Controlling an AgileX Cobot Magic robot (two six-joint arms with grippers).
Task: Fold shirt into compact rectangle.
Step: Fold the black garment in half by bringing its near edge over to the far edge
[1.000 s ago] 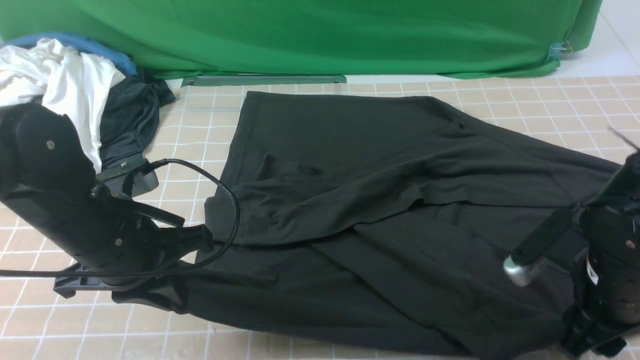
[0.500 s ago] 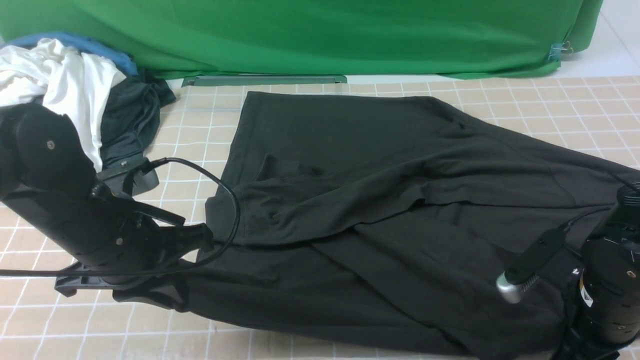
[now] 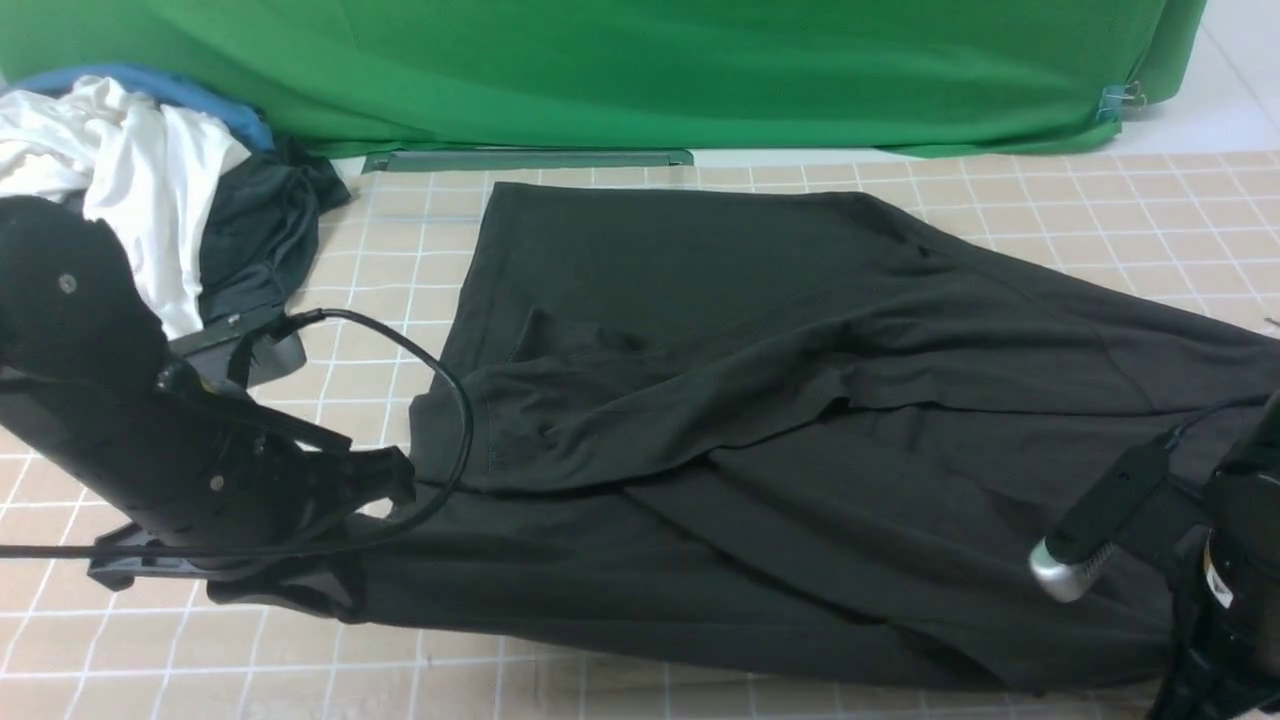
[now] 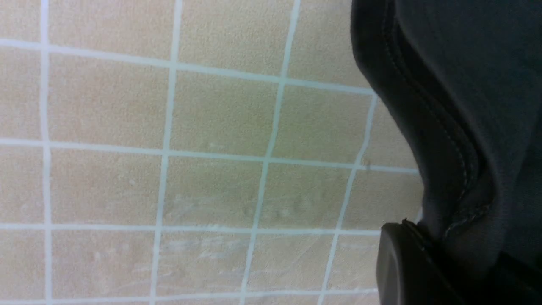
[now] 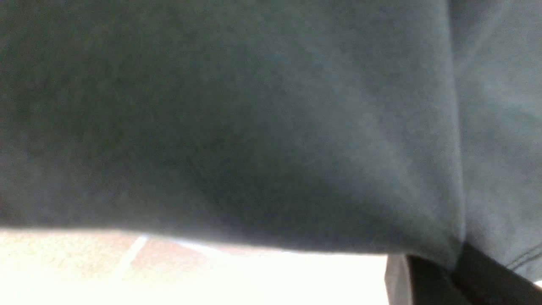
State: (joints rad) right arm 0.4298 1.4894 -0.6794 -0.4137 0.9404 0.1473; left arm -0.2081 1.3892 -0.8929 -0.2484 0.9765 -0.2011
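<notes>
Beige tiles cover the surface, which has a green backdrop behind it. At the far left lies a heap of clothes: a white garment, a dark grey garment beside it and some blue cloth at the back. Nearer, the left gripper is held above the surface, pressed together on the near left corner of the shirt; its wrist view shows the stitched hem caught there. The black shirt spreads from the middle to the right edge, creased, with one part folded diagonally over the rest. At the near right, the right gripper is clamped on the shirt's edge, and the fabric there is raised off the surface.
</notes>
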